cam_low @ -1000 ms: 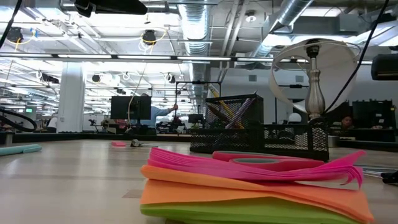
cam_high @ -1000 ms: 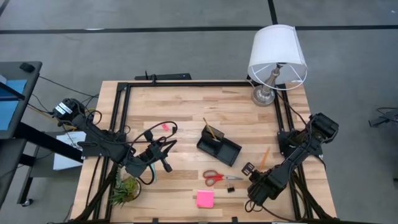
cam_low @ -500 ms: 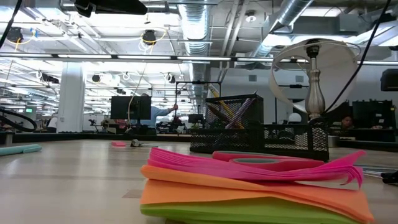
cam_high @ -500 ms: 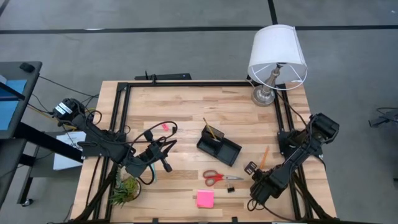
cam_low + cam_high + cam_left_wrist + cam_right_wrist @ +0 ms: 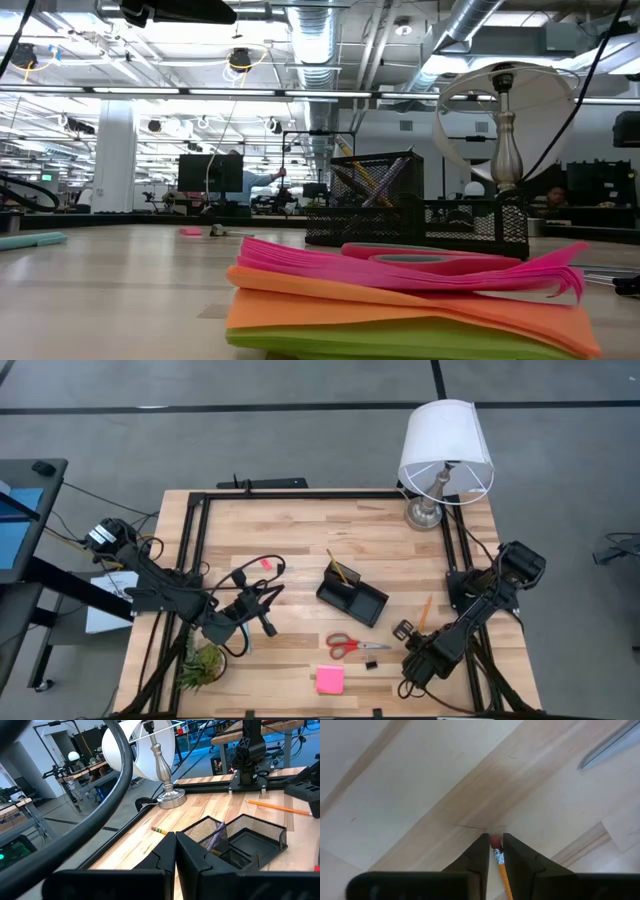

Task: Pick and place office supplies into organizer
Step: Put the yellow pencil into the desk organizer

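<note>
The orange pencil lies on the wood to the right of the black mesh organizer, which holds a yellow pencil. My right arm reaches over it. In the right wrist view my right gripper is closing on the pencil's eraser end. Red-handled scissors, a small black clip and the pink sticky pad lie nearer the near edge. A pink eraser lies farther left. My left gripper is shut, holds nothing and hovers left of the organizer. My right gripper has the orange pencil between its two fingers at the eraser end, not yet pinched. The fingers come from above, pointing down at the table. The pencil's shaft runs back between them toward the wrist. I cannot tell whether the pencil rests on the wood.
A white-shaded lamp stands at the far right corner and a small green plant at the near left corner. A black frame runs along the table's edges. In the low view the sticky pad fills the foreground before the organizer.
My right arm has sunk a little toward the table and is still moving. The pencil, the organizer and my left arm have kept their places.
</note>
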Controlling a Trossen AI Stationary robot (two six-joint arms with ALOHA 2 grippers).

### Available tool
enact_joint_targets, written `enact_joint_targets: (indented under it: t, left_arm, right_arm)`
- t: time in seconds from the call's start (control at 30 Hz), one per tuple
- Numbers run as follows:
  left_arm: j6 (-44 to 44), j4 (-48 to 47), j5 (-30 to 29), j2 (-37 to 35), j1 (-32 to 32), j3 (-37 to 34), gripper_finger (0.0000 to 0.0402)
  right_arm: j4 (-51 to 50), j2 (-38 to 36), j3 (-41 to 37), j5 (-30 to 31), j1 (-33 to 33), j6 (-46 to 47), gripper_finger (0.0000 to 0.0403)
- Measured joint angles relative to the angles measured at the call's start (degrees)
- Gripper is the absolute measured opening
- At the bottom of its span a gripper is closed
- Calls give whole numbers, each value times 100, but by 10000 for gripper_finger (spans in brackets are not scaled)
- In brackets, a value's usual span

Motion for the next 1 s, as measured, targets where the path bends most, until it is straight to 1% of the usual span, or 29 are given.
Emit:
enact_joint_targets:
  t: [0.17,0.3,0.37,0.47,0.53,0.57,0.67,0.8,0.87,1.0]
  left_arm:
    - [0,-143,0,0,1,0,0]
    - [25,-206,2,0,1,0,0]
    - [28,-202,8,0,24,0,0]
    - [31,-196,13,0,89,0,0]
    - [29,-199,16,0,148,0,0]
    - [26,-191,16,0,179,-1,0]
    - [26,-127,94,0,290,-2,0]
    - [76,18,386,2,390,-4,0]
    - [85,65,521,4,429,-7,0]
    - [81,54,704,4,446,-4,0]
  right_arm:
    - [-81,287,62,91,-20,4,9]
    - [-77,242,62,152,-68,4,15]
    - [2,97,95,319,-118,0,13]
    - [396,-220,239,1062,-336,90,4]
    - [730,-549,342,1742,-491,351,5]
    - [951,-687,364,1986,-557,405,6]
    - [1563,-1024,484,2433,-809,406,3]
    - [2161,-1559,619,3361,-1168,379,2]
    - [2440,-1805,617,3690,-1311,324,1]
    - [3300,-2198,620,4235,-1555,-60,1]
